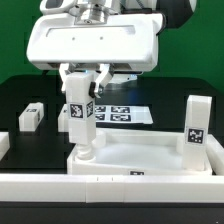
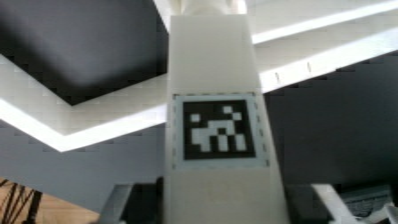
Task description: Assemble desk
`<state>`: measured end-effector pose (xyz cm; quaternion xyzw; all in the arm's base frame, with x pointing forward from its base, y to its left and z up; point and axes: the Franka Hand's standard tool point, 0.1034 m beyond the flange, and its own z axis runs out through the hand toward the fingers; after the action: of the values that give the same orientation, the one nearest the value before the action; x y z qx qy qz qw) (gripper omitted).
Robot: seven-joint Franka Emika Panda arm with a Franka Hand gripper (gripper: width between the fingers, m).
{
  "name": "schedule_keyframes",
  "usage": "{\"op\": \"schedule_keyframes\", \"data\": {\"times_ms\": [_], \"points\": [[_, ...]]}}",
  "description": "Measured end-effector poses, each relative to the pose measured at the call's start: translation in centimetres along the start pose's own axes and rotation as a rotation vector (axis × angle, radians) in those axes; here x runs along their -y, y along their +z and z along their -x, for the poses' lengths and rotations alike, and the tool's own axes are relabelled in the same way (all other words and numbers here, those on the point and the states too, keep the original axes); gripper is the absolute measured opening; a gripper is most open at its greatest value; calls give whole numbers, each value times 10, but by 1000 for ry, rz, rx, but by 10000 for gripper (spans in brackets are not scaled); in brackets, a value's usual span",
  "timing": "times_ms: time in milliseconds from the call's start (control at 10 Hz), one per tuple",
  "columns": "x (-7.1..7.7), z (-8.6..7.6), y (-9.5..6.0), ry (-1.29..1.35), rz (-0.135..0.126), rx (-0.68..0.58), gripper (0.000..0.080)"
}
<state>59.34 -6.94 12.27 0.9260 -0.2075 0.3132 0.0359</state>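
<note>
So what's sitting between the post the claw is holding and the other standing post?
The white tray is between the held leg and the other leg, as the exterior view shows.

Marker board (image 1: 124,115) flat on black table (image 1: 22,95), white border rail (image 1: 40,186) in front

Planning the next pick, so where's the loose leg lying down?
Exterior view's left: the loose leg lies on the black table, left of the upright leg held by the gripper.
</note>
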Motion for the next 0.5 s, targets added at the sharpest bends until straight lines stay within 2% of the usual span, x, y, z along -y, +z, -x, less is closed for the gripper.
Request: {"op": "schedule_keyframes", "data": {"times_ms": [300,500], "points": [[2,-2,2,-1,-1,-2,289],[6,9,8,-11,-2,13,289]]}}
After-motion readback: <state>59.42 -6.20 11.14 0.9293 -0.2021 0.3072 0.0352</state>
